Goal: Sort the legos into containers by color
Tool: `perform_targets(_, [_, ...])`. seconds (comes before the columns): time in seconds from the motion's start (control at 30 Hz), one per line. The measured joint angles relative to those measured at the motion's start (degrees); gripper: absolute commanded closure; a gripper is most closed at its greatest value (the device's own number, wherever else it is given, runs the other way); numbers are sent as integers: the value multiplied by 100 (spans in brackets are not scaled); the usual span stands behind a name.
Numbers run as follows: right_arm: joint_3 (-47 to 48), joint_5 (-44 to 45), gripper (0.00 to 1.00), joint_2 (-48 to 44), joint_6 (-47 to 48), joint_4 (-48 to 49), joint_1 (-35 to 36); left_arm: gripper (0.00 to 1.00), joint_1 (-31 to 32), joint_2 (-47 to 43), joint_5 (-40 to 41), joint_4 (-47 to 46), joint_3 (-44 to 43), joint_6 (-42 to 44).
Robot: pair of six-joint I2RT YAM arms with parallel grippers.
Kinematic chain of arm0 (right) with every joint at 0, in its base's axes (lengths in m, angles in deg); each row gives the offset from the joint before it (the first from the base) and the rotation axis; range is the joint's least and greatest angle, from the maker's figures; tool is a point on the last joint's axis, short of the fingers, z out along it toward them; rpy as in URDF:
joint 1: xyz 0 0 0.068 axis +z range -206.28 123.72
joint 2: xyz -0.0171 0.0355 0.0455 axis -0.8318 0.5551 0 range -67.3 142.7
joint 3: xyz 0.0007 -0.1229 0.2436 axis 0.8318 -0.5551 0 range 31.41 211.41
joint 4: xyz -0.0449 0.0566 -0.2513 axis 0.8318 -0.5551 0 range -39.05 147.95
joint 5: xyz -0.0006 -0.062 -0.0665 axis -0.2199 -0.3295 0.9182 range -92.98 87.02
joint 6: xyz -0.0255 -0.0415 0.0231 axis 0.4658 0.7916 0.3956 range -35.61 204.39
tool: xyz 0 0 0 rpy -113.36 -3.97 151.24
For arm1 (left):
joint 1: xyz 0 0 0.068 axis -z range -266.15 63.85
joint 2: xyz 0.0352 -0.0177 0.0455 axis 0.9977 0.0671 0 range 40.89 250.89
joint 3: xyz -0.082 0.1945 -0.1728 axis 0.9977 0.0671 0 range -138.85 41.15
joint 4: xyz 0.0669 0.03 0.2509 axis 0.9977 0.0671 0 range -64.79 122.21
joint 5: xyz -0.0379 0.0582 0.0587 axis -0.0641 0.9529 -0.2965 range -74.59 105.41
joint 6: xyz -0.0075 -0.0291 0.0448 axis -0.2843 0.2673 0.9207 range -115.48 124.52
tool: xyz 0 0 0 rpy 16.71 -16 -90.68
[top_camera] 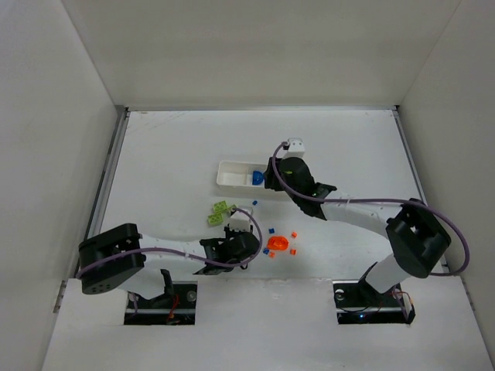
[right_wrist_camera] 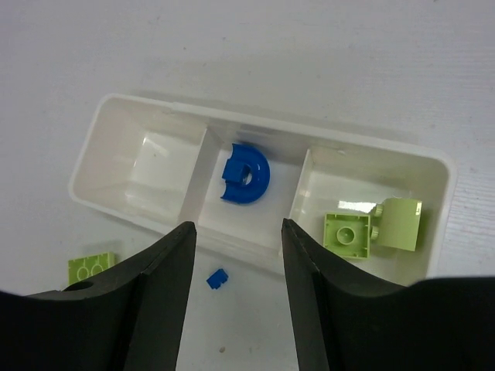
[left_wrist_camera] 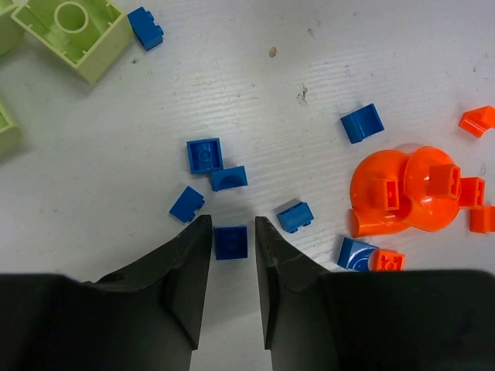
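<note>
- Your left gripper is low over the table. Its jaws are apart but narrow, with one finger on each side of a small blue brick. A sliver of table shows beside the brick, so you are straddling it, not clamping it, and it lies flat on the surface.
- More loose blue pieces lie around that brick. Several are just ahead of the fingertips, one is further right, and one sits up by the lime-green block in the far left corner of the left wrist view.
- To the right of your left gripper sits the rounded orange piece. Small orange bits touch it or lie just beside it.
- Your right gripper hangs above the white tray, jaws wide apart with nothing between them.
- The tray's three compartments sit side by side. The rounded blue piece lies in the middle one. Two lime-green bricks lie in the compartment on the right of the right wrist view.
- On the table just outside the tray's near wall you have a lime-green plate and a tiny blue brick.
- From above, the tray is near the table's middle, well apart from the orange cluster, and your right gripper covers its right end.
</note>
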Motion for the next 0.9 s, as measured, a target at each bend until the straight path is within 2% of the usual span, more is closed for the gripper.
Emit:
perform_targets(0.1, [-256,0,44,-236,-42,70,2,88,52,125,20,52,-120,0])
perform_targets(0.27, [-601,-2,44,-610,-120,107,13,90,146,-26,22,459,-212,-9])
perform_targets(0.37, [-931,0,49,-988,-221,118,46,90,105,-452,15,719,-223,-4])
perform_targets(0.43, [-1248,-2,56,-1340,-284,103,162,90,-74,-955,7,911,-317,-2])
perform_targets(0.53, [-1663,-22,65,-1766,-350,70,496,90,-474,-1198,-127,927,-540,68])
perform_targets(0.63, [-1963,-44,66,-2037,-409,-26,804,89,-1075,-1174,-317,844,-828,216])
perform_targets(0.73, [-2245,-39,60,-2212,-538,-205,955,89,-1757,-560,-728,431,-1397,501])
perform_targets(0.9, [-2721,122,53,-2498,-881,-369,1132,89,-2457,737,-1281,-116,-2400,787])
